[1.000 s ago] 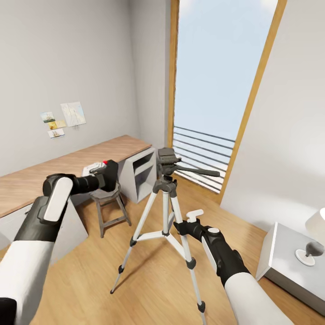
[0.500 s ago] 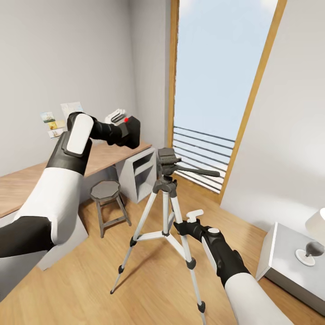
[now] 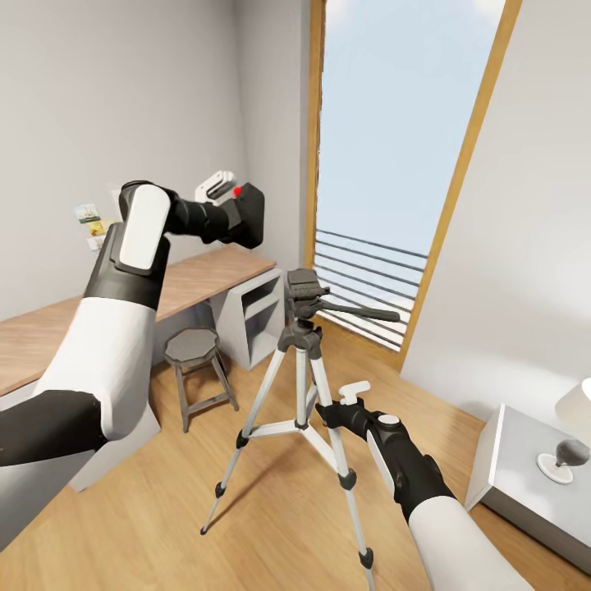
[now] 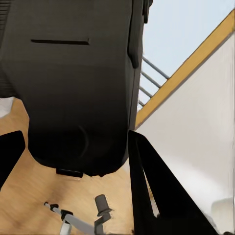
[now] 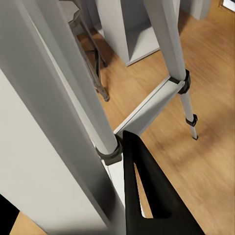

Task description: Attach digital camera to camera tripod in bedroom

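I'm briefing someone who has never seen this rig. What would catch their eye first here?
The left gripper, raised high against the grey wall, holds the digital camera up and to the left of the tripod's head. Mid-room on the wood floor stands the camera tripod, the right gripper closed around one silver leg. Behind it, the tall wood-framed window shows bright sky.

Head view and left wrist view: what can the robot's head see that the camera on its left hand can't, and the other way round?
The head view alone takes in the whole camera tripod, the stool, the desk and the right gripper at a tripod leg. The left wrist view alone gives a close look at the digital camera's flat black side, with a thin slot, between the left gripper's fingers. Both share the digital camera, the window frame and the wood floor.
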Tool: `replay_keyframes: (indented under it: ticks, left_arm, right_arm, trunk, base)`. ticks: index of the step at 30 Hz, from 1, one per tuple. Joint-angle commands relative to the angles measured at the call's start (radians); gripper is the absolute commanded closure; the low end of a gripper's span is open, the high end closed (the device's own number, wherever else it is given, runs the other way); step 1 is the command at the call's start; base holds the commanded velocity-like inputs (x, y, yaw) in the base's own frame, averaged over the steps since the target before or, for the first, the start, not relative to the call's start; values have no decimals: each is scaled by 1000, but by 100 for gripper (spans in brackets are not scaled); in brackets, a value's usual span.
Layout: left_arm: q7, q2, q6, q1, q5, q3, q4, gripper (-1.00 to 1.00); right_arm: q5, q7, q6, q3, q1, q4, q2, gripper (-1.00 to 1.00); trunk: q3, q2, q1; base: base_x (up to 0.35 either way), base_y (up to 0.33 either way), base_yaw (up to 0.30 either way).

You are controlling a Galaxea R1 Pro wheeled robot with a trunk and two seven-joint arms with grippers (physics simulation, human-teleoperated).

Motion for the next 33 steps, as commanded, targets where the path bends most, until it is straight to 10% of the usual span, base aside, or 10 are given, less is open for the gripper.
replay_keyframes:
  ticks: [1, 33]
  left_arm:
    - [12, -1, 2, -1, 11, -1, -12, 100]
    - [13, -4, -11, -3, 61, -58, -98, 100]
  right_arm:
    - [22, 6, 5, -1, 0, 12, 0, 100]
    - [21, 3, 5, -1, 0, 12, 0, 100]
  trunk:
    - [-2, -2, 1]
    - [-2, -2, 1]
  base:
    - [0, 0, 0]
    - [0, 0, 0]
